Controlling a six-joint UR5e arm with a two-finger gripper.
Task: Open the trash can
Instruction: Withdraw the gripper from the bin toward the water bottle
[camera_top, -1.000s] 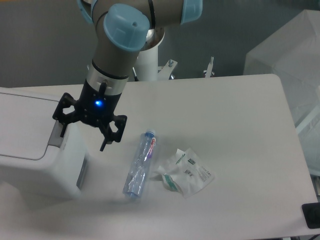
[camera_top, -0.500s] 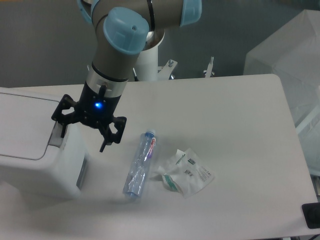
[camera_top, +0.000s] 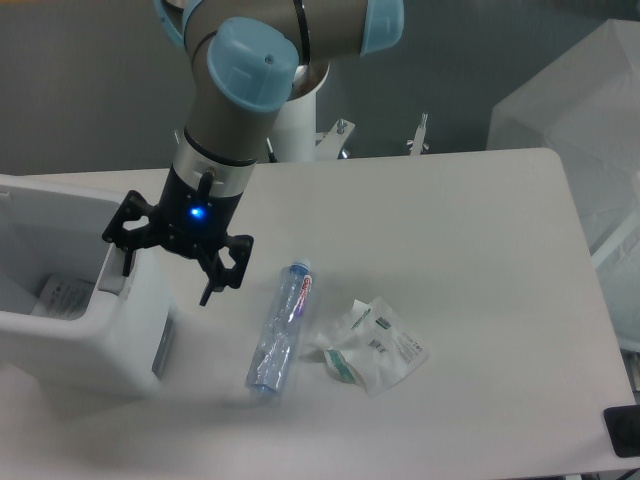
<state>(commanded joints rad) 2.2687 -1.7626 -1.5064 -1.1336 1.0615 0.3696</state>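
Trash can at the table's left edge, its top open, paper visible inside. Gripper, jaws spread wide and holding nothing, hangs over the can's right rim. Right of the can lie a clear bottle and a crumpled wrapper.

Bottle label & wrapper print too small to read
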